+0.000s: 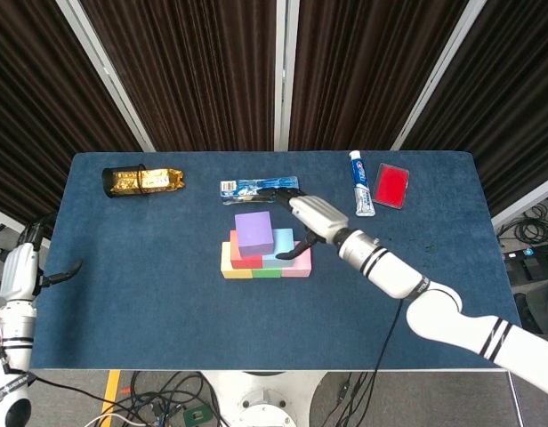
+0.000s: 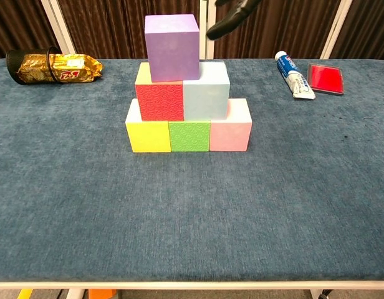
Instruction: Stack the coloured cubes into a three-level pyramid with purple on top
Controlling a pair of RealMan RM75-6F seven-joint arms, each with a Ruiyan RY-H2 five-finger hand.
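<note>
Purple capped the pyramid at centre frame: the purple cube [image 2: 172, 47] sat on the red cube [image 2: 159, 100] and the pale blue cube [image 2: 206, 91], themselves resting on a bottom row of yellow cube [image 2: 148, 136], green cube [image 2: 189, 136] and pink cube [image 2: 230, 132], all touching. We judged the build complete in form, though the top block sat left of centre, mostly over the red one, which may explain why our right hand [image 1: 308, 221] hovered just right of it in the head view, fingers spread and holding nothing. From the chest view only dark fingertips [image 2: 232, 17] showed at the top edge, above and right of the purple block, apart from it. We read this as a possible nudge to centre the cap; a careless touch could topple it.

Our left hand [image 1: 25, 267] lay at the far left edge, off the blue table [image 2: 192, 212], released and empty. A gold snack packet [image 2: 61, 66], toothpaste tube [image 2: 293, 75] and red card [image 2: 325, 78] lay along the far side.
</note>
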